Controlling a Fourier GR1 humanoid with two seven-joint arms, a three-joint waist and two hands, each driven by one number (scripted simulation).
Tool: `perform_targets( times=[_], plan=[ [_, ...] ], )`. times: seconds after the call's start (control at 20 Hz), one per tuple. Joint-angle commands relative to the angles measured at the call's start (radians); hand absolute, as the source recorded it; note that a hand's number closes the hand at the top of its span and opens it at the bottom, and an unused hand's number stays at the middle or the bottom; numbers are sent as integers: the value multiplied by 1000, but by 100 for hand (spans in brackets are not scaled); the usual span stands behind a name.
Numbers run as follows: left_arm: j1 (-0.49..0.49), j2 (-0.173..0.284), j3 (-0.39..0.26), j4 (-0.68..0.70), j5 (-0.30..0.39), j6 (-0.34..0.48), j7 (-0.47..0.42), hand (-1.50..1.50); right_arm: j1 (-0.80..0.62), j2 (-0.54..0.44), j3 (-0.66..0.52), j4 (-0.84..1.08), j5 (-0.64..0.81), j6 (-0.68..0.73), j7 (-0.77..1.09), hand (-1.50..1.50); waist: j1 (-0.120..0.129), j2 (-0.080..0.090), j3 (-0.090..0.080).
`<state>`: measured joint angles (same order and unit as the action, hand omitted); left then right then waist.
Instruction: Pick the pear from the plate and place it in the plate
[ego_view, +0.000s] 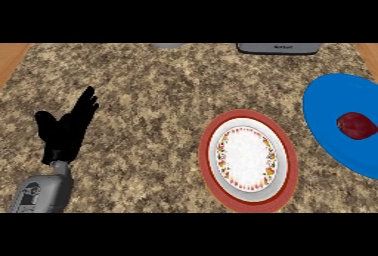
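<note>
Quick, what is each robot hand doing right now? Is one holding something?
Left robot hand: open, fingers straight and pointing up, holding nothing, at the view's left over the counter.
Right robot hand: not in view, so it cannot be told.

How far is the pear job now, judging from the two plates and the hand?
The dark red pear lies on the blue plate; the red-rimmed plate holds nothing. Nothing is in hand: the left hand rests open at the left and the right hand is not in view. This fits either direction, so what is left cannot be told.
</note>
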<state>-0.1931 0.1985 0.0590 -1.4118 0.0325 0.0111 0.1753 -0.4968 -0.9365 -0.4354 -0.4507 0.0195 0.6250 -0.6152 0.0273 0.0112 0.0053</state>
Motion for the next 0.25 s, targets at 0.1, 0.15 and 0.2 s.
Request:
perform_targets(
  times=[0.1, 0.15, 0.2],
  plan=[
    [21, 13, 4, -13, 6, -20, -3, 0, 12, -38, 33, 59, 32, 132, -174, -150, 9, 2, 1],
    [26, 21, 25, 22, 15, -30, -33, 0, 17, -18, 51, 60, 46, 109, -178, -150, 1, 1, -1],
    [20, 10, 6, 10, 4, -21, -16, 0, 41, -30, 46, 63, 42, 115, -219, -150, 3, 4, 2]
  ],
)
